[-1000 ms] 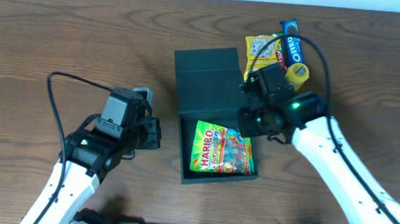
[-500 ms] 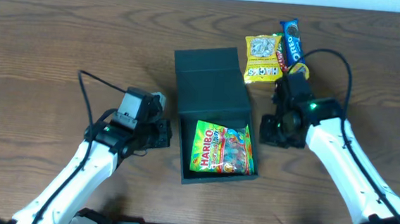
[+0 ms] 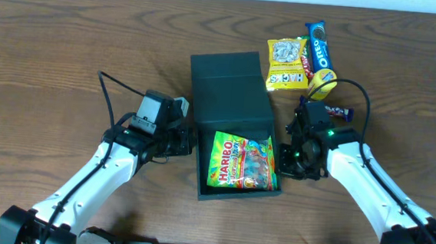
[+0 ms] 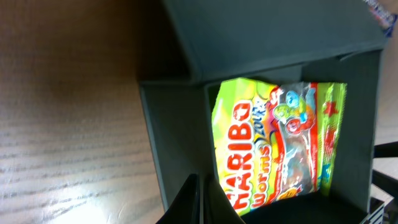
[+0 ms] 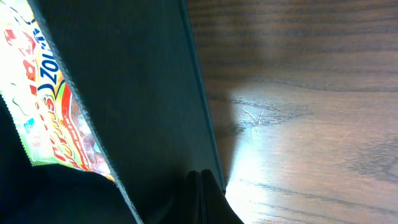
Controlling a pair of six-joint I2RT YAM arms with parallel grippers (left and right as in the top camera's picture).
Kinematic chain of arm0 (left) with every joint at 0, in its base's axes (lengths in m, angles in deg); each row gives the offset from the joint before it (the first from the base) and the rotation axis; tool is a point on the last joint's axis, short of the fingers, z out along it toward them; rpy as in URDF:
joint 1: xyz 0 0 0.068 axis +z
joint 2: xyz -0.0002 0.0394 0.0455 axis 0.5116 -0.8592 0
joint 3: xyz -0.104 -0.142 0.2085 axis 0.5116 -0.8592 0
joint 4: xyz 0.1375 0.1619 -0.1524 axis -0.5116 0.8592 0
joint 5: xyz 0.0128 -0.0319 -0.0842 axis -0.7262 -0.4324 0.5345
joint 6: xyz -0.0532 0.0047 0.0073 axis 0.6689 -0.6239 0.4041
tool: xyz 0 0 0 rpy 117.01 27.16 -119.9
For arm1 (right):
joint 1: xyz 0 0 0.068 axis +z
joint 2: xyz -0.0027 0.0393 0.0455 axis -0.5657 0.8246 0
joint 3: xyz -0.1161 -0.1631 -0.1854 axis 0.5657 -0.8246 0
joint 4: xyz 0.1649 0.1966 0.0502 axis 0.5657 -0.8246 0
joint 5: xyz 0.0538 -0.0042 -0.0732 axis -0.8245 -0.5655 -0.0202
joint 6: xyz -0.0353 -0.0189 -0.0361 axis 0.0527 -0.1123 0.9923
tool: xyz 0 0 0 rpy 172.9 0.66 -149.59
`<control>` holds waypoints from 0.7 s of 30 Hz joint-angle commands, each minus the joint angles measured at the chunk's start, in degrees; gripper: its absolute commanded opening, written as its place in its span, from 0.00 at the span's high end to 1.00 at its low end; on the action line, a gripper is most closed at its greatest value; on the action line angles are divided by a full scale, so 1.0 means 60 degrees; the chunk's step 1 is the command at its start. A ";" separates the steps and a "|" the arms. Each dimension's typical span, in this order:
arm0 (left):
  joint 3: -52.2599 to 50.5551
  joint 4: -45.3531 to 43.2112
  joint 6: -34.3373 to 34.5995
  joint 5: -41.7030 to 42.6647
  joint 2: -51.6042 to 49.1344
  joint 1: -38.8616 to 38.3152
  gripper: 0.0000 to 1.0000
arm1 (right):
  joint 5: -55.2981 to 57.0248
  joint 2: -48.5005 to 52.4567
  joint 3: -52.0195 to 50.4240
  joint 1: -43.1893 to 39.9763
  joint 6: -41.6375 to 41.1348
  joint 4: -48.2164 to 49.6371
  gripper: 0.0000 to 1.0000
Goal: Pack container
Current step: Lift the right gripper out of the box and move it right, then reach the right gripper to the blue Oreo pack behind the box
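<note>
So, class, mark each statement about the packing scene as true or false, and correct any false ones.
1. A Haribo bag lies inside the container. True.
2. The Oreo packet is inside the container. False: it lies on the table beside a yellow packet, beyond the box's far right corner.
3. The container's lid is closed. False: the flap is folded back and the inside shows.
4. The left hand and right hand are shut, one on each side of the container. True.
</note>
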 commanded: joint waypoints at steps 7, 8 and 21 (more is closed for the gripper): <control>-0.0025 -0.0357 0.0084 0.0270 -0.0022 0.0029 0.94 | -0.0535 0.0018 -0.0051 0.0892 -0.0095 0.0033 0.99; -0.0025 -0.0382 0.0087 0.0273 -0.0018 0.0029 0.94 | -0.0528 0.0018 -0.0051 0.0943 -0.0095 0.0036 0.99; 0.0051 0.0007 -0.0364 0.0168 -0.0015 0.0098 0.94 | 0.0160 -0.0004 0.0313 0.0816 -0.0117 -0.0255 0.99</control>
